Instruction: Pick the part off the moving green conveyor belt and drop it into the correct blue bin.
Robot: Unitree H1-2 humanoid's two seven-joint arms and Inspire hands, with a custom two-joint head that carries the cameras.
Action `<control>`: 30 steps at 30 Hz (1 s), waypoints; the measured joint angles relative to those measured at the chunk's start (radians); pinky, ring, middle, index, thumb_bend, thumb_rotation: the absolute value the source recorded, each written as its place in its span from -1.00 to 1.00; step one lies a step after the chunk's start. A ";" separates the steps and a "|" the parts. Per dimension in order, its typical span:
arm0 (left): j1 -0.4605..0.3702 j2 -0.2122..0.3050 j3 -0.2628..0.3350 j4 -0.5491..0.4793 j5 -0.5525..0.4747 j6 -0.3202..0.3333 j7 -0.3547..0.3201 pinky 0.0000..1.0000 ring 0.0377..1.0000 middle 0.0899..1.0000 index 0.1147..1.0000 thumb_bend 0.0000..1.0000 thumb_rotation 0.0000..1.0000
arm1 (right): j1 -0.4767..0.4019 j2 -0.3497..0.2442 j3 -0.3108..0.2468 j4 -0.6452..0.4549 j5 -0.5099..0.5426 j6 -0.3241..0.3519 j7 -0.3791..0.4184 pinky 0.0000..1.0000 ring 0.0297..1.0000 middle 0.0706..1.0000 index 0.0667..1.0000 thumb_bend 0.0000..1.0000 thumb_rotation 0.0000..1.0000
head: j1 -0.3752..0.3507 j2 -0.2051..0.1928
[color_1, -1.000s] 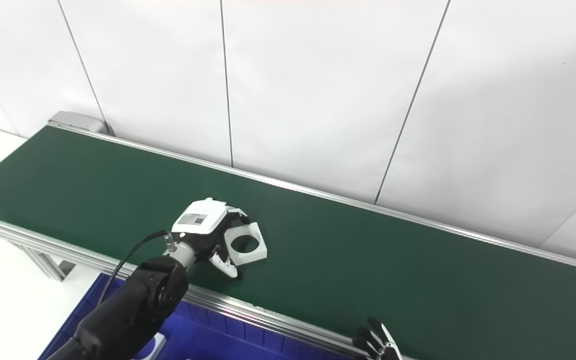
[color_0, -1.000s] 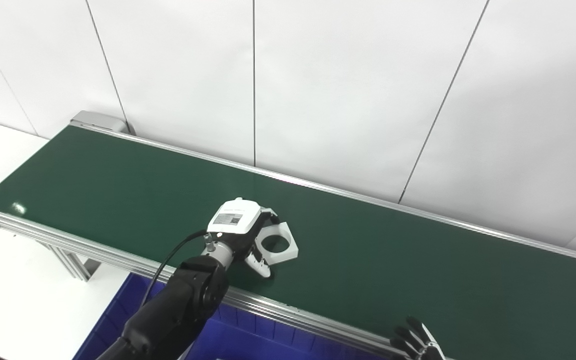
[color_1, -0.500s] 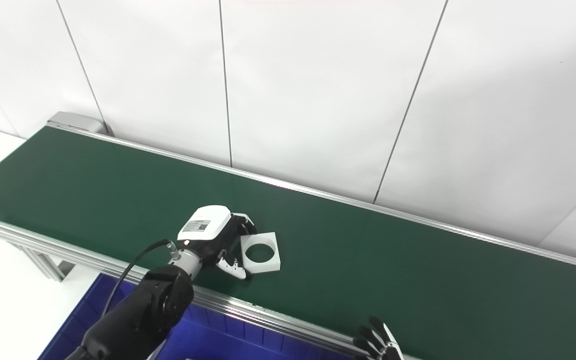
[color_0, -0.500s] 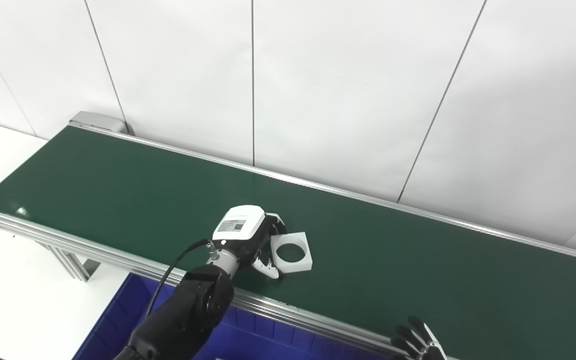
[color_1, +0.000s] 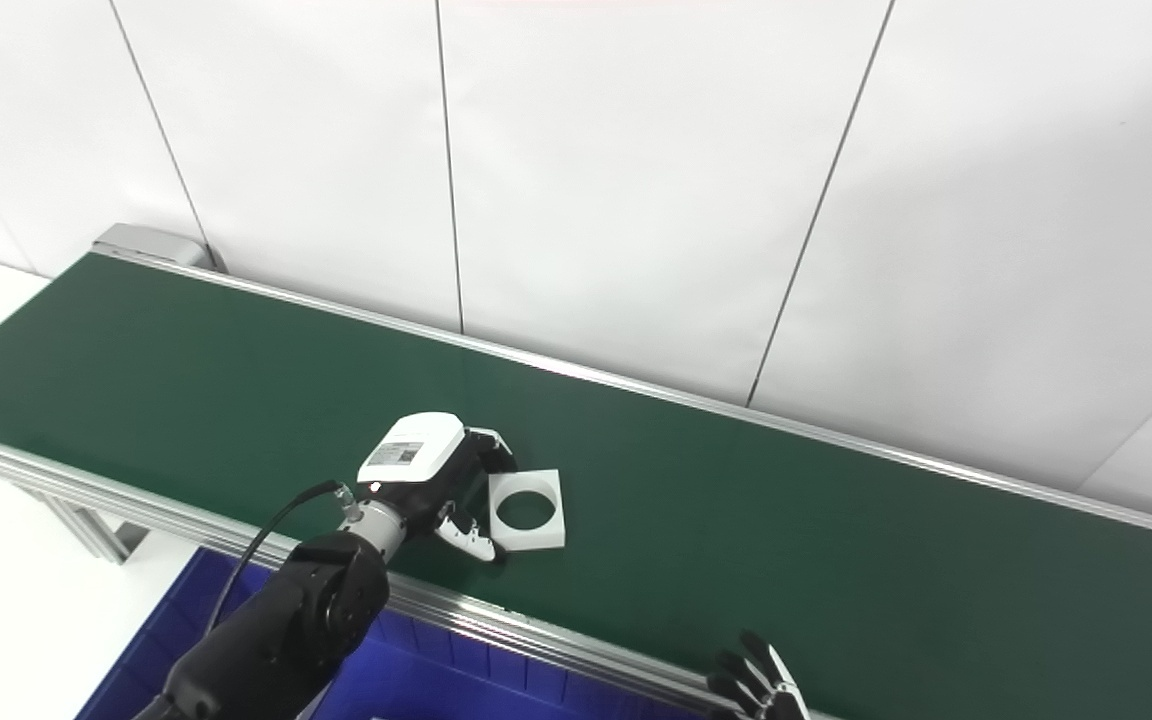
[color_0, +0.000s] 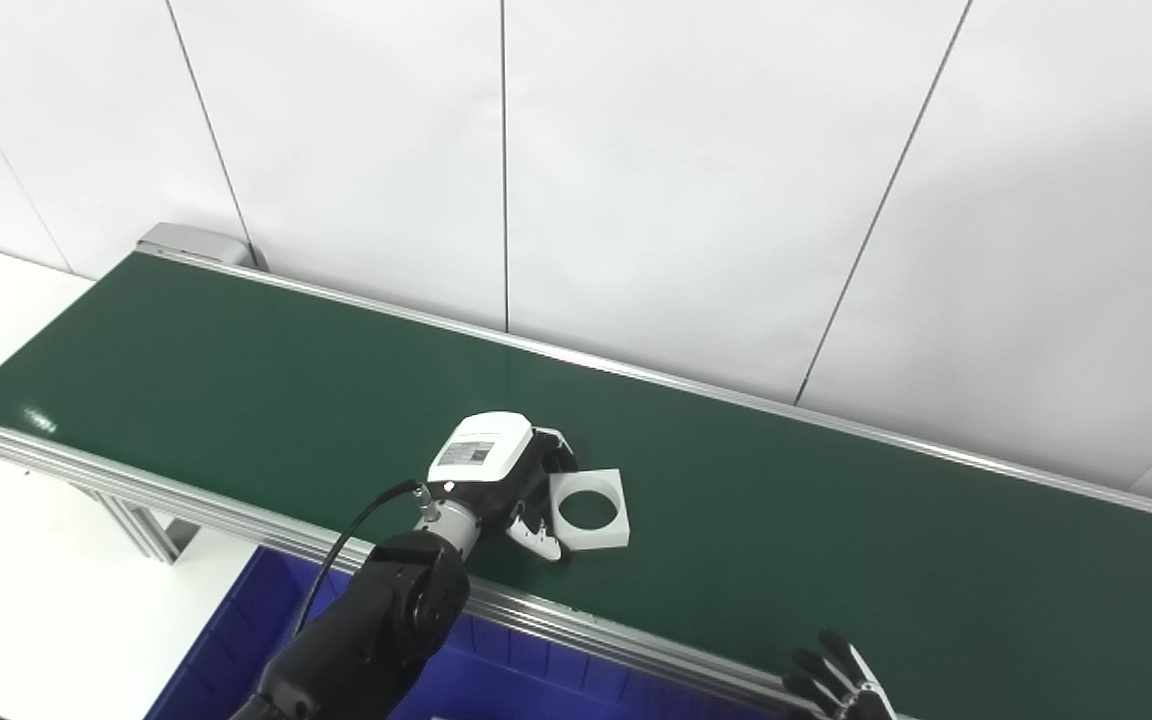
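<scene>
The part (color_0: 588,510), a flat white square plate with a round hole through it, lies flat on the green belt (color_0: 236,400) just beside the left hand (color_0: 496,470), whose fingers are spread around its near edge, not clamped on it. It looks light, stiff and smooth, likely slippery; best pinched across opposite outer edges. Right hand (color_0: 836,685) waits open near the belt's front rail.

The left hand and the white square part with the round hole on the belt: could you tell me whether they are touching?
Cannot tell. In both eye views the left hand sits right against the white square part's left edge, but neither view plainly shows contact or a gap.
</scene>
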 measured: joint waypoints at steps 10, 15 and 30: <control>0.070 0.001 0.040 -0.087 -0.023 -0.046 0.039 0.62 0.34 0.09 -0.17 0.04 -0.90 | 0.000 -0.001 -0.001 0.000 0.001 -0.001 0.001 0.34 0.56 0.66 0.82 -0.05 0.30 | -0.005 0.003; 0.075 0.001 0.053 -0.223 -0.020 -0.086 0.069 0.56 0.15 -0.06 -0.18 0.04 -1.00 | 0.001 -0.004 -0.001 0.000 0.002 -0.001 0.001 0.34 0.55 0.66 0.81 -0.02 0.34 | -0.008 0.005; 0.075 -0.011 0.100 -0.434 0.002 -0.094 0.027 0.42 0.14 -0.11 -0.17 0.05 -1.00 | 0.002 -0.007 -0.001 0.000 0.002 -0.002 0.003 0.32 0.54 0.65 0.81 -0.02 0.32 | -0.008 0.006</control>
